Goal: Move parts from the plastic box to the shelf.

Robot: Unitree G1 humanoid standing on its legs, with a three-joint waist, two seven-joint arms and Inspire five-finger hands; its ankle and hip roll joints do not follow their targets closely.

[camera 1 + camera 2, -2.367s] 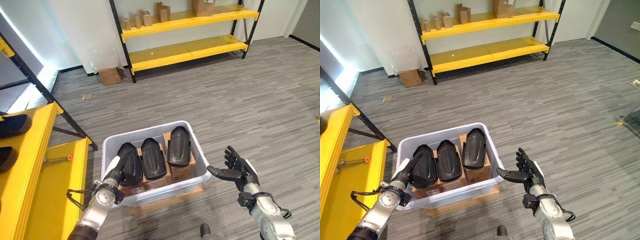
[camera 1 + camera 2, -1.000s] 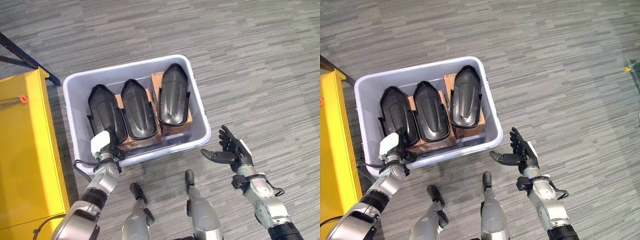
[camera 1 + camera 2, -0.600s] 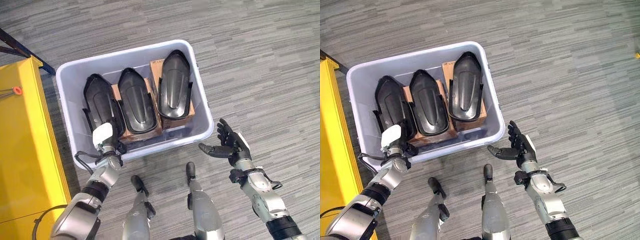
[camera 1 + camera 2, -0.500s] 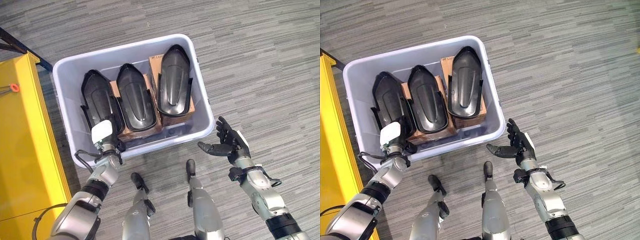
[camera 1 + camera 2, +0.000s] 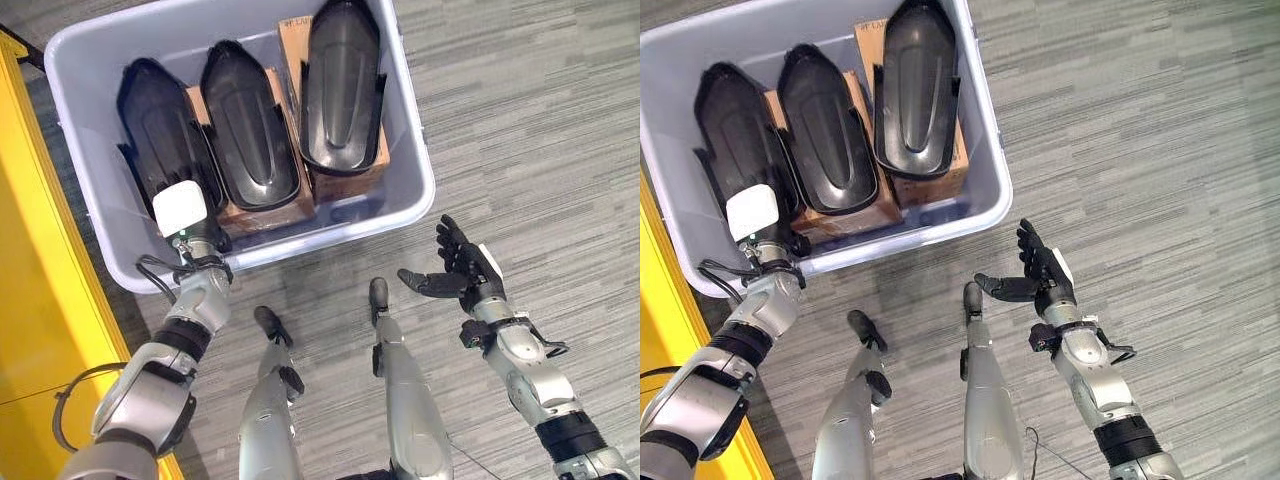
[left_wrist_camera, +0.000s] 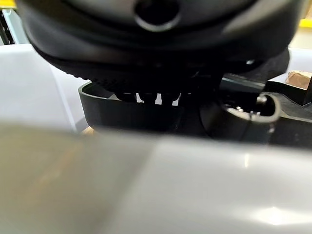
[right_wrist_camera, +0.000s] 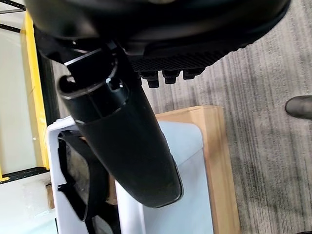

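A pale grey plastic box [image 5: 421,170] stands on the floor just ahead. Three black moulded parts lie side by side in it on cardboard cartons: the left part [image 5: 158,130], the middle part [image 5: 245,120] and the right part [image 5: 340,80]. My left hand [image 5: 184,214], with its white back-of-hand cover, rests over the box's near wall on the near end of the left part [image 6: 122,113]; its fingers dip behind that part's rim. My right hand [image 5: 462,279] hovers open, palm towards the box, outside the near right corner and holding nothing.
A yellow shelf [image 5: 30,260] runs along the left, close to the box. The box sits on a low wooden board [image 7: 216,156]. Grey striped carpet [image 5: 540,120] spreads to the right and beyond.
The camera has tipped down and come closer, so the box sits higher and larger in view. Both hands have come down towards the box.
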